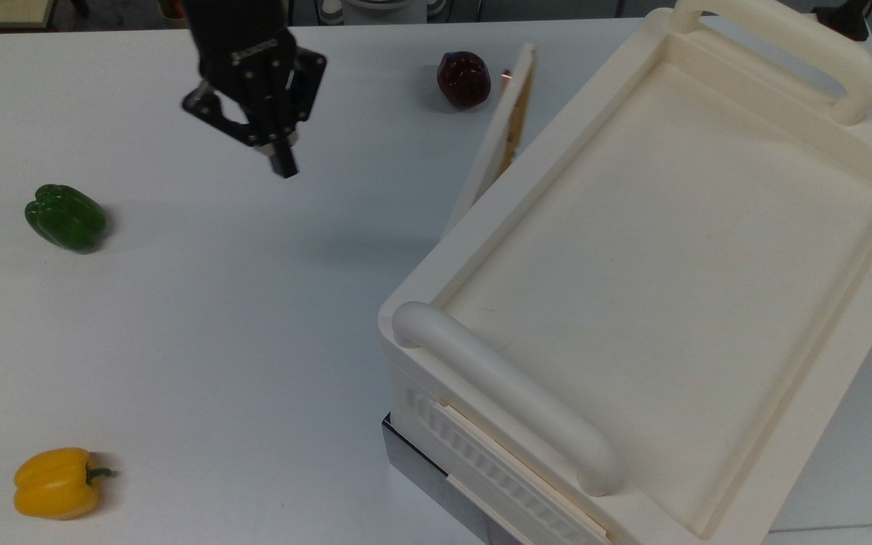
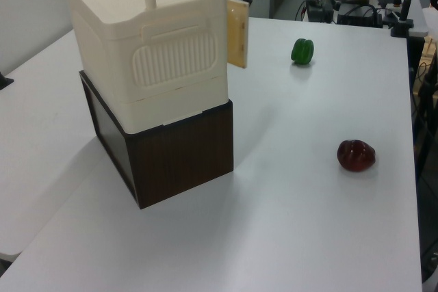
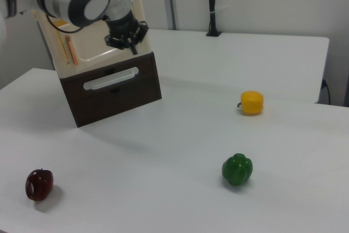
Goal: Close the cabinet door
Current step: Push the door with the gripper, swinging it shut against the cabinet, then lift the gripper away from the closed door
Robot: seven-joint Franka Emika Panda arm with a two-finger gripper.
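The cabinet is a cream-white box with two thick bar handles on a dark base, filling the top view's right. Its cabinet door stands a narrow angle off the cabinet's side, free end toward the table's far edge. The left view shows the cabinet door sticking out past the cabinet. My black gripper hangs shut and holding nothing to the top view's left of the door, well apart from it. In the right view the gripper is in front of the cabinet door.
A dark red fruit lies near the door's free end. A green pepper and a yellow pepper lie at the top view's left. The cabinet rests on a dark brown base with a drawer front.
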